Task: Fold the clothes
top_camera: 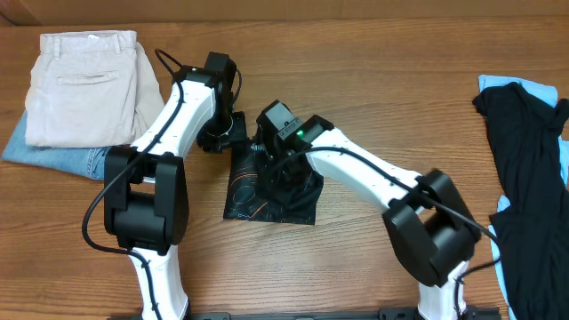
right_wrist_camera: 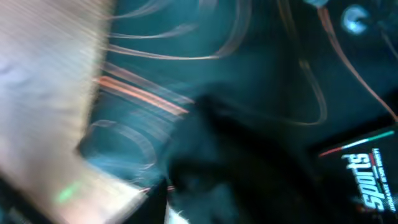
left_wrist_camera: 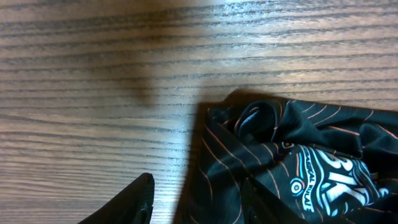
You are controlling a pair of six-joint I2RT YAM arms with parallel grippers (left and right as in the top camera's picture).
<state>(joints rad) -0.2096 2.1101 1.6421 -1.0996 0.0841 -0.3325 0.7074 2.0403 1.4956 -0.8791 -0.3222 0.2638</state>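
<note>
**Shirt bunched mid-table, both grippers at it**

Black cloth of the shirt (right_wrist_camera: pixel 249 93) fills the blurred right wrist view, so I cannot tell whether the right gripper (top_camera: pixel 277 167) is closed. It is down on the bundle's middle, probably to pin or pinch a fold. The left gripper (left_wrist_camera: pixel 196 182) stands open, straddling a corner of the shirt, seemingly placed to pinch it. The shirt lies bunched at the centre of the tabletop (top_camera: pixel 373 80), between the arms.

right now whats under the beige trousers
Blue denim jeans lie under the beige trousers, showing along the lower left edge. The rest is covered, so their fold cannot be seen.
</note>
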